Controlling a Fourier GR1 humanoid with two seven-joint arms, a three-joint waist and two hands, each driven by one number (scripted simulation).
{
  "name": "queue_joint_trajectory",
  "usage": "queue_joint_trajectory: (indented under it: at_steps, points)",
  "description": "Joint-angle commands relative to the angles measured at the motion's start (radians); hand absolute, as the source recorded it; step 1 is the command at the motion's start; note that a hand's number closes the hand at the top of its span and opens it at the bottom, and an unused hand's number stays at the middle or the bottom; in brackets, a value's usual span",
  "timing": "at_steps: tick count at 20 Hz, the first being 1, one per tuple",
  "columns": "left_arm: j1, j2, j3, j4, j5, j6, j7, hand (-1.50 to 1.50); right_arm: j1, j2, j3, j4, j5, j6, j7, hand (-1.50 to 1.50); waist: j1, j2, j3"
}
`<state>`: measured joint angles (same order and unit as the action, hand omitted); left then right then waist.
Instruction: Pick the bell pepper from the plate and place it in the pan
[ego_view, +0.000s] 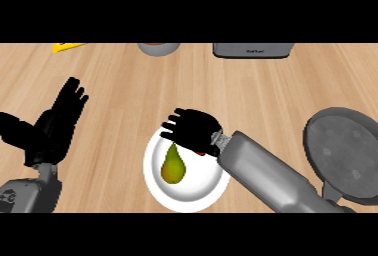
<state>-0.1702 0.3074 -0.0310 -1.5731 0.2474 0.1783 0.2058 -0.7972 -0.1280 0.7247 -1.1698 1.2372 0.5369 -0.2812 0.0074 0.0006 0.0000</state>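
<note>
The wooden tabletop (244, 85) filled the head view, its grain running from the near edge toward the far edge. At its right edge lay the dark grey pan (345, 150), round and flat, with its handle pointing toward the near edge. Nothing showed inside it.

The right forearm (269, 175) crossed from the near edge up and to the left, between the pan and the white plate (159, 190). The plate sat near the middle of the near edge. The right hand (193, 131) hung over the plate's far rim, its fingers (174, 127) spread open and pointing left. A sliver of red (201, 153) showed just under the palm, beside the wrist; it may have been the bell pepper, but the hand hid too much of it to be sure.

The left hand (52, 130) showed at the left edge, open and upright, fingers straight, touching nothing.

On the plate, just beneath the right hand, lay a yellow-green pear (173, 166), its narrow end toward the far edge.

Along the far edge, a dark grey appliance (252, 50) stood right of centre, a round grey container (158, 48) stood near the middle, and a yellow wedge (68, 47) lay toward the far left corner, all three cut off by the view's edge.
</note>
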Motion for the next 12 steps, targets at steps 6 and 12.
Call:
queue_joint_trajectory:
  at_steps: [6,12]
  points:
    - [0.027,0.004,0.061,-0.064,0.012,-0.038,0.043,0.00,-0.017,0.054,-0.063,0.153,0.109,-0.044,-0.082,-1.50,0.001,-0.001,0.000]
    - [0.003,-0.047,0.046,0.026,-0.048,-0.046,-0.044,0.00,0.012,0.106,-0.106,0.270,0.162,-0.177,-0.117,-1.50,0.000,0.001,0.000]
